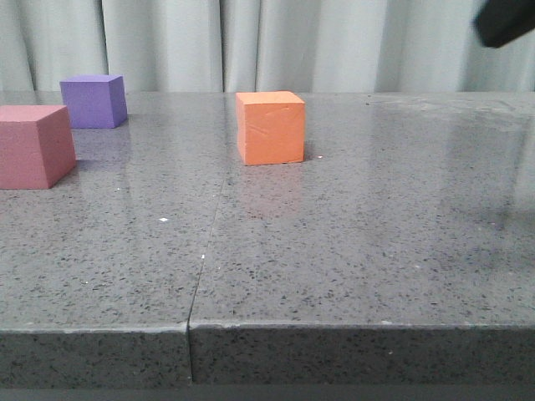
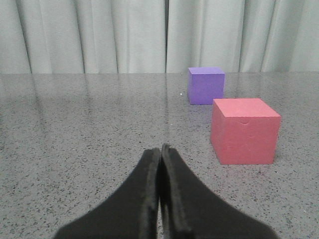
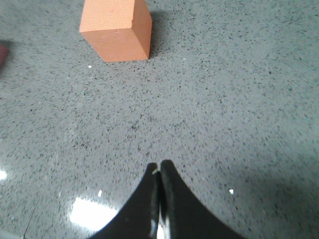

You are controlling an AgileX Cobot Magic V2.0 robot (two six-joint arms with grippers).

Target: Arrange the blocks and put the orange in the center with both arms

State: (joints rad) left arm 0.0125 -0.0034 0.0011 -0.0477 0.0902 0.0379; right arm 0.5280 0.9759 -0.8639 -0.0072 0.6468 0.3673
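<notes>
Orange cube (image 1: 270, 127) stands alone near the middle of the grey bench (image 1: 351, 251), with the pink cube (image 1: 33, 146) and purple cube (image 1: 94, 101) together at the left, purple farther back, so neither yet flanks it. Left gripper (image 2: 160, 149) has its jaws pressed closed on nothing, low beside the pink cube. Right gripper (image 3: 159, 167) hangs above the bench, jaws likewise closed and empty, apparently clear of the orange cube.

Left gripper (image 2: 160, 154): fingers pressed together, holding nothing, low over the surface. Right gripper (image 3: 159, 169): fingers likewise together, empty, raised, angled downward.
</notes>
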